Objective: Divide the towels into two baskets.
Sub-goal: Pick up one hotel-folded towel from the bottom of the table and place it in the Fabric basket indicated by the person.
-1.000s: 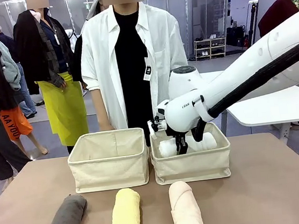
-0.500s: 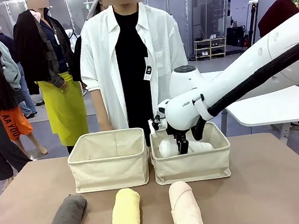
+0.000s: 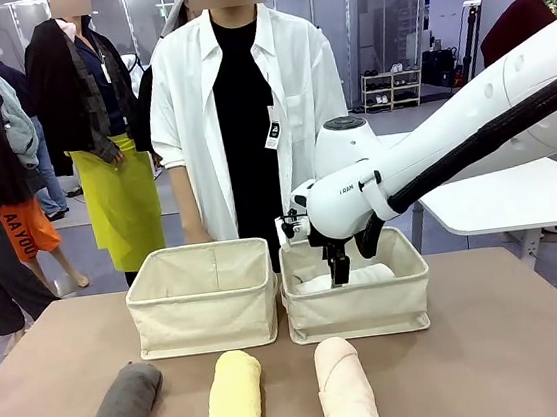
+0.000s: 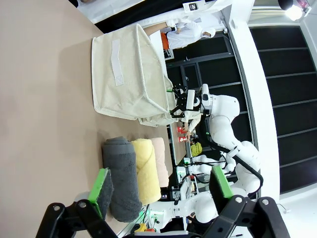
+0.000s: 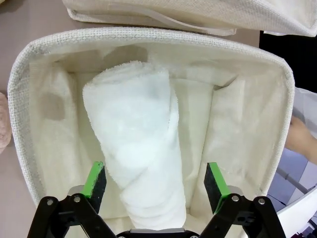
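The white towel (image 5: 136, 148) lies rolled on the bottom of the right basket (image 5: 148, 37), its top showing over the rim (image 3: 359, 277). My right gripper (image 3: 337, 268) hangs just above it, open, with green pads (image 5: 95, 179) either side of the roll and nothing held. The left basket (image 3: 203, 298) beside it shows no towel inside. Along the near table edge lie the dark grey towel (image 3: 121, 413), the pale yellow towel (image 3: 232, 403) and the peach-pink towel (image 3: 347, 390). My left gripper (image 4: 161, 184) is open, well above the table, looking at the grey towel (image 4: 121, 178) and the left basket (image 4: 129, 74).
A person in a white shirt (image 3: 247, 111) stands right behind the baskets, arms down. Bare brown table (image 3: 505, 344) lies to the right and left of the towels. Other people stand in the background on the left.
My right gripper has opened and let go of the white towel, which has dropped from between the fingers and settled lower in the right basket. The gripper has risen slightly.
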`<state>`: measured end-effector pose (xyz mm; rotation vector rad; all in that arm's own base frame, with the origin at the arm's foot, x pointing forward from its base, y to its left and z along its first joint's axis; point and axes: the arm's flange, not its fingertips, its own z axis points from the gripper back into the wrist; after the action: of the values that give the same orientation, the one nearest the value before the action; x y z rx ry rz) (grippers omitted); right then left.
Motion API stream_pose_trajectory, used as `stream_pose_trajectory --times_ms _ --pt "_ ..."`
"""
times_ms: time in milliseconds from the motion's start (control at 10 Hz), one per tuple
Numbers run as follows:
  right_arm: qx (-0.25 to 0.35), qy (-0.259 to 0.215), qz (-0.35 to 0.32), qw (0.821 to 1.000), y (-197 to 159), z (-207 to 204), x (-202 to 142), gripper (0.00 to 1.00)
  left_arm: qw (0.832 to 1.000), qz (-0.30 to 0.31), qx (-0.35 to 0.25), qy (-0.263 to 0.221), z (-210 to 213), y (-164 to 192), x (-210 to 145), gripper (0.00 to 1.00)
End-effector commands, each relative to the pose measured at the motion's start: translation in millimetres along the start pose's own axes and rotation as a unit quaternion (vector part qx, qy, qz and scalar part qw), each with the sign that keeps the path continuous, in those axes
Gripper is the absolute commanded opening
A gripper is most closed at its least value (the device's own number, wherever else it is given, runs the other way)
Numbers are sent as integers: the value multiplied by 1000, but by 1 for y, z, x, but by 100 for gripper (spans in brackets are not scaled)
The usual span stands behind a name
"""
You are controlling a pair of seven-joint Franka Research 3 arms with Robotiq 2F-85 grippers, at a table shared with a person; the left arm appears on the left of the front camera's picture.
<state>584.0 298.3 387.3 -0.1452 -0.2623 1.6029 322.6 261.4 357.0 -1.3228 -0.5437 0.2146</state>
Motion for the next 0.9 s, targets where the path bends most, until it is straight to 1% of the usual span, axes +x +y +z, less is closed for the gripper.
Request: stream_pose_trajectory --times_ms 0,700,800 --pt "0 1 6 1000 0 0 1 99 1000 -2 -3 -2 2 -2 -1 100" --pt "2 0 0 1000 0 -2 0 99 1000 -2 -3 -2 2 -2 -1 100" --pt "14 21 -21 999 5 20 -11 100 1000 -2 -3 -2 2 -2 -1 100"
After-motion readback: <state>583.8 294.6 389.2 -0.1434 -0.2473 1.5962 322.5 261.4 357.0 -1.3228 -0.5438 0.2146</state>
